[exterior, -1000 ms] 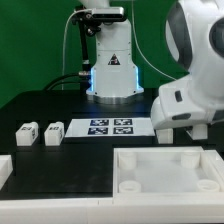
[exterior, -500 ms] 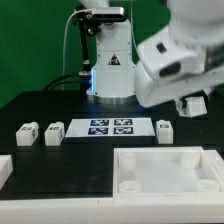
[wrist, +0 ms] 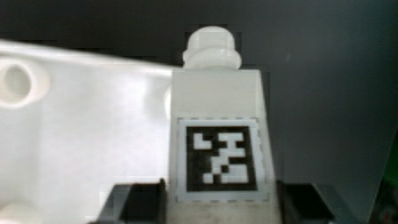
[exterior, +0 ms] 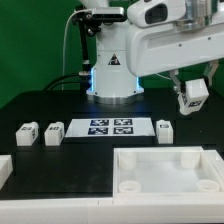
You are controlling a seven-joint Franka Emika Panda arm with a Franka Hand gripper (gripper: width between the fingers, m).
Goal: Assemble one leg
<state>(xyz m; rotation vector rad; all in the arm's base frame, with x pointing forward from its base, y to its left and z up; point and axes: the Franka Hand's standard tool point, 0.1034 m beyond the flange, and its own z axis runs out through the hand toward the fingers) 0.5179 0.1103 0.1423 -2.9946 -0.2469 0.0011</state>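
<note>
My gripper point(exterior: 191, 88) is shut on a leg point(exterior: 193, 99), a small white block with a tag, and holds it in the air above the table at the exterior view's right. In the wrist view the held leg point(wrist: 221, 120) stands between the dark fingers point(wrist: 135, 203), with its tag facing the camera and a round peg at its far end. Three more legs lie on the black table: two at the exterior view's left point(exterior: 27, 133) point(exterior: 54, 131) and one at the right point(exterior: 165, 129). The large white tray part point(exterior: 166, 157) lies in front, below the gripper.
The marker board point(exterior: 110, 126) lies flat in the middle of the table. The robot's base point(exterior: 112, 70) stands behind it. Another white part's edge point(exterior: 4, 170) shows at the exterior view's front left. The tray part also shows in the wrist view point(wrist: 80, 130).
The arm has risen from the table at the exterior view's right, lifting the held leg. The leg lying at the right has come into view.
</note>
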